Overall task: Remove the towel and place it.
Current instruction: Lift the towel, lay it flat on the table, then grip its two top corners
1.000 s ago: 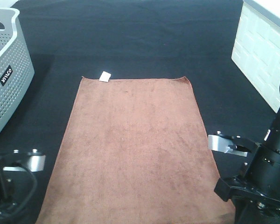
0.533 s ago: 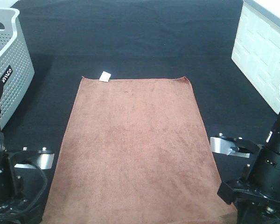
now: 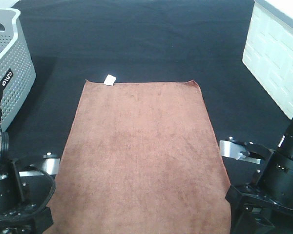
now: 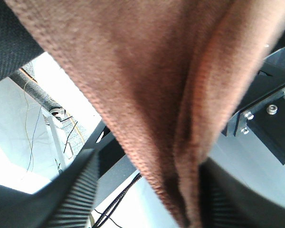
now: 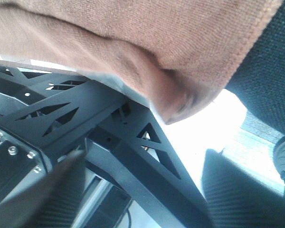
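The brown towel (image 3: 141, 146) lies flat on the black table cloth (image 3: 136, 39), its white tag (image 3: 109, 80) at the far left corner and its near edge at the table's front. In the left wrist view a hemmed fold of the towel (image 4: 147, 85) hangs down between the spread fingers of my left gripper (image 4: 147, 166), which is open. In the right wrist view a corner of the towel (image 5: 180, 102) droops just above my open right gripper (image 5: 145, 159). From the high camera both grippers are hidden below the arms (image 3: 14, 195) (image 3: 273, 190).
A grey perforated laundry basket (image 3: 5, 73) stands at the far left. A white panelled box (image 3: 273, 48) stands at the far right. Black frame struts (image 5: 109, 128) run under the table's front edge.
The left arm has moved up and in toward the towel's near left corner. The right arm has shifted only slightly. The towel has stayed flat.
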Available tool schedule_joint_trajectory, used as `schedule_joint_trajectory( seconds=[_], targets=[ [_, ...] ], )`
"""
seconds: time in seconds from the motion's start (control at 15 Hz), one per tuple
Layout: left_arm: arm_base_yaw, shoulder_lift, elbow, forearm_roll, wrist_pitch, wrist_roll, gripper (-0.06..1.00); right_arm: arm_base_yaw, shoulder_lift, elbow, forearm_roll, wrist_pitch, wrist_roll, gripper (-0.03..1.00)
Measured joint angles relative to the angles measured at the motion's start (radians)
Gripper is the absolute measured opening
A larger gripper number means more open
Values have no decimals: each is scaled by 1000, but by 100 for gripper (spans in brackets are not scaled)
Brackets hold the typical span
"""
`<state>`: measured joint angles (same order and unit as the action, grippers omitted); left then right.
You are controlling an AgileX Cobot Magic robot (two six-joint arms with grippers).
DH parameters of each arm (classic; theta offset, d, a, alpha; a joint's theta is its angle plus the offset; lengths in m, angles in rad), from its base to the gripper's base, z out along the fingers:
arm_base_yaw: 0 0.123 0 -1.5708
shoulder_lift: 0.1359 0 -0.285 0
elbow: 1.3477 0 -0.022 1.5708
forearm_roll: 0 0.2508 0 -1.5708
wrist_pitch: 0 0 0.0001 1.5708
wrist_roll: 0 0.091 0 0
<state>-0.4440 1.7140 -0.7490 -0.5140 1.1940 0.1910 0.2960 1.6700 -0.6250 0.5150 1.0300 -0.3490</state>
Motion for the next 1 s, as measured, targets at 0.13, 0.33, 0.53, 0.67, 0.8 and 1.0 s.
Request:
schedule_joint_trajectory(
  seconds=[0.13,0.33,0.53,0.67,0.8,1.0],
  targets=[
    [0,0,0,0,7,-1,62,0,0,0,2,0,0,67],
    [-5,0,0,5,9,-6,63,0,0,0,11,0,0,68],
    [-109,0,-1,107,9,-131,63,0,0,0,35,1,0,68],
    [-207,-23,-21,115,11,-153,63,0,0,0,63,4,-7,68],
    [-249,-34,-41,117,15,-202,63,0,0,0,70,7,-18,68],
    [-254,-45,-86,131,10,-233,64,0,-13,0,70,14,-34,68]
  ],
)
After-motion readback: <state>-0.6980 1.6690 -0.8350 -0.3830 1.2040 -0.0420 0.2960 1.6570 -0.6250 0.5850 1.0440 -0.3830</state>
